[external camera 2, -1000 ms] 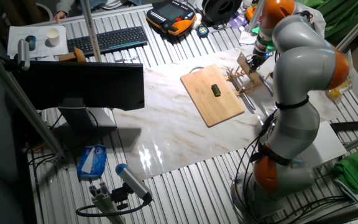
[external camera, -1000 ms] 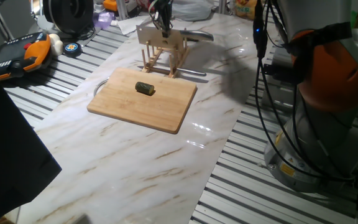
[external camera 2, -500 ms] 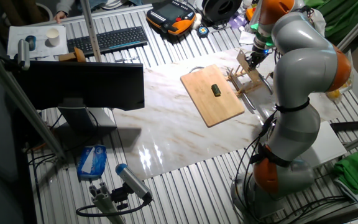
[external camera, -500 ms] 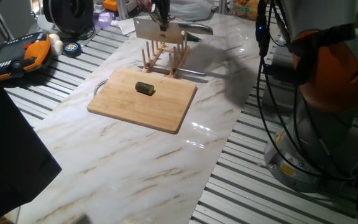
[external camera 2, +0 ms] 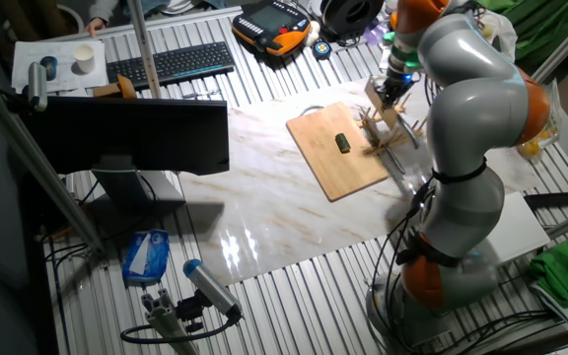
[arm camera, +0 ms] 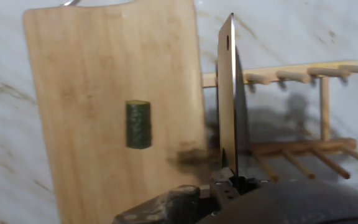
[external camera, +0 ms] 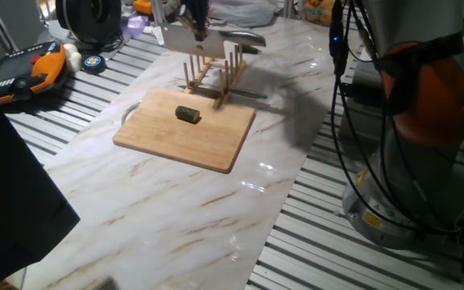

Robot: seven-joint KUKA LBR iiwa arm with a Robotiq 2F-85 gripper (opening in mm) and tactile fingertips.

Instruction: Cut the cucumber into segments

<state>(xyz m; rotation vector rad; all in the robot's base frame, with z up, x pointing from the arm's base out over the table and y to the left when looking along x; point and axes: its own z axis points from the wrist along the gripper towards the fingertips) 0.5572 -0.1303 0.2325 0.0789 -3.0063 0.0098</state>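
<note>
Knife held above the rack; cucumber piece on the board.

In the hand view, the gripper (arm camera: 229, 180) was seen at the bottom edge with its jaws closed on the blade of a knife (arm camera: 229, 93), the blade being presented edge-on and extended away from the camera. Beneath the blade, a wooden peg rack (arm camera: 291, 118) was observed on the marble table (external camera: 216, 217). Just beside the rack, the wooden board (arm camera: 92, 74) was laid flat. 1 short piece of cucumber (arm camera: 138, 124) was located near the board's middle, well apart from the blade. Further off, a keyboard (external camera 2: 171, 62) was visible.
</note>
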